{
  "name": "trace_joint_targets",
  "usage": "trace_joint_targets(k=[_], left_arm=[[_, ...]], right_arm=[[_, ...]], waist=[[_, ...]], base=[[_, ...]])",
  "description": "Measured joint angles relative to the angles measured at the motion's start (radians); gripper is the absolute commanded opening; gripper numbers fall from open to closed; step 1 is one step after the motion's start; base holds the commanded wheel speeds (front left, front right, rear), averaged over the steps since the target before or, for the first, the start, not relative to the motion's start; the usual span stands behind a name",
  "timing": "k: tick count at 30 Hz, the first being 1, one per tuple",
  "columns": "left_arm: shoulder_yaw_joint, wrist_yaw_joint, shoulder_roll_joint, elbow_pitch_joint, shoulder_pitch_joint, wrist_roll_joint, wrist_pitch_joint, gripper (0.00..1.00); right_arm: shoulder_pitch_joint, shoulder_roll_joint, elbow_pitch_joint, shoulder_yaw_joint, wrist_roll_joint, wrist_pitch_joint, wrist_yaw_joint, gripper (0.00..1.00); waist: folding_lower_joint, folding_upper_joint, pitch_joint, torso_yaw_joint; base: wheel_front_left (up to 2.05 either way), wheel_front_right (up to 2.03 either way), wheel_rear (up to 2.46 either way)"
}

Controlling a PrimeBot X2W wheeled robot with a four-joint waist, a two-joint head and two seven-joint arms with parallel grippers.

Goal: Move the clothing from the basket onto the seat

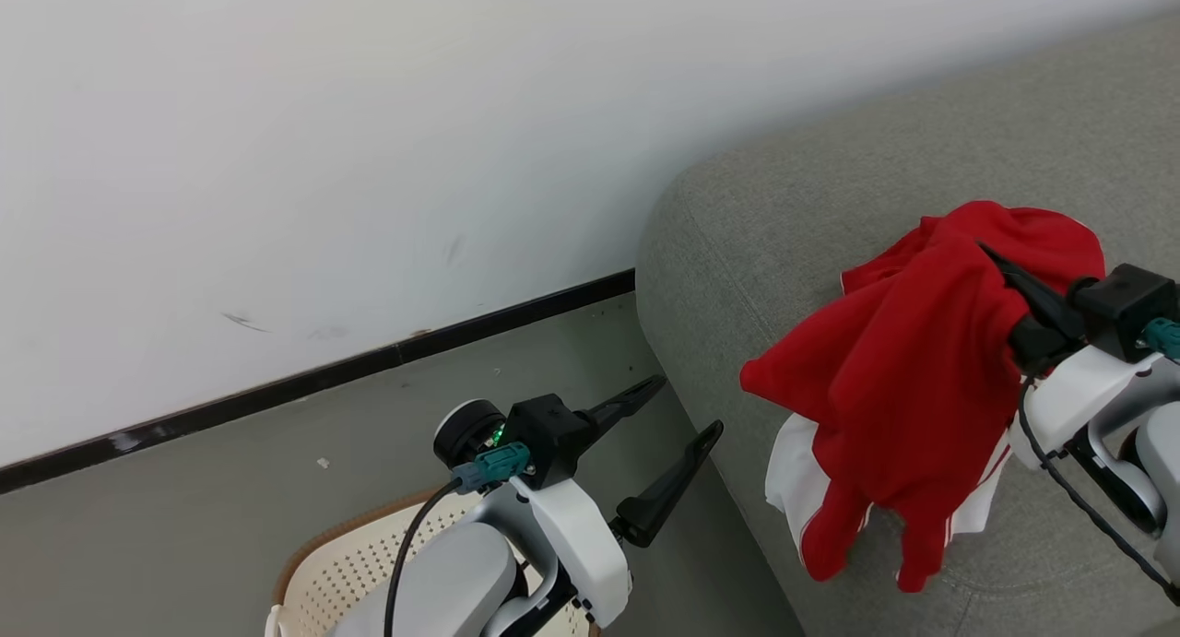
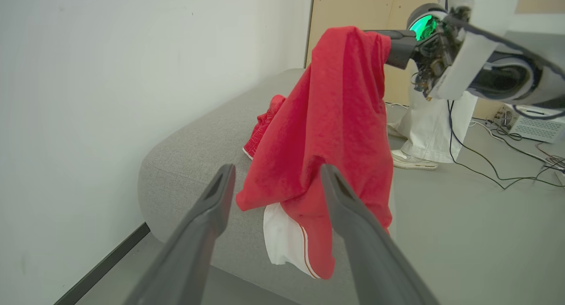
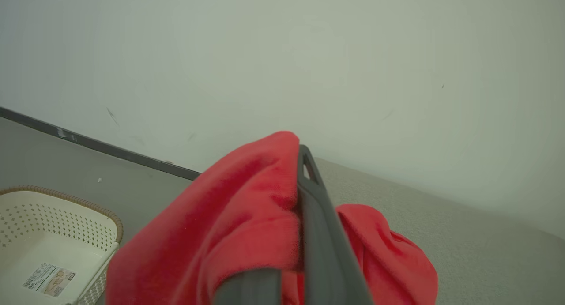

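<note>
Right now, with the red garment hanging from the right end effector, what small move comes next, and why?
Probably carry the right end effector further in over the seat before opening. It is shut on the red garment, whose lower end drapes over the seat's rounded edge, so released here it might slide off.

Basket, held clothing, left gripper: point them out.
basket (image 3: 57, 216): right wrist view, perforated inner wall.
held clothing (image 1: 903, 360): head view, red draped middle.
left gripper (image 1: 687, 403): head view, between open fingertips.

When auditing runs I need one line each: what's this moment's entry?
right gripper shut on clothing over seat | left gripper open, empty | basket visible part empty
</note>
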Motion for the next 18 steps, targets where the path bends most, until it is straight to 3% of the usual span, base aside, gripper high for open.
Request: trace_joint_targets(k=[9,18], left_arm=[[0.015,0.033,0.012,-0.016,0.011,0.001,0.000,1.00],[0.027,0.067,0.039,-0.060,0.011,0.021,0.005,1.00]], right_arm=[[-0.192,-0.005,0.041,0.030,0.027,0.000,0.000,0.00],[-0.439,-0.070,0.167,-0.102,0.071,0.033,0.000,0.00]], waist=[[0.0000,0.0000,0.044,-0.017],[0.0000,0.0000,0.100,-0.001]], base=[[0.00,0.00,0.00],[0.00,0.00,0.00]])
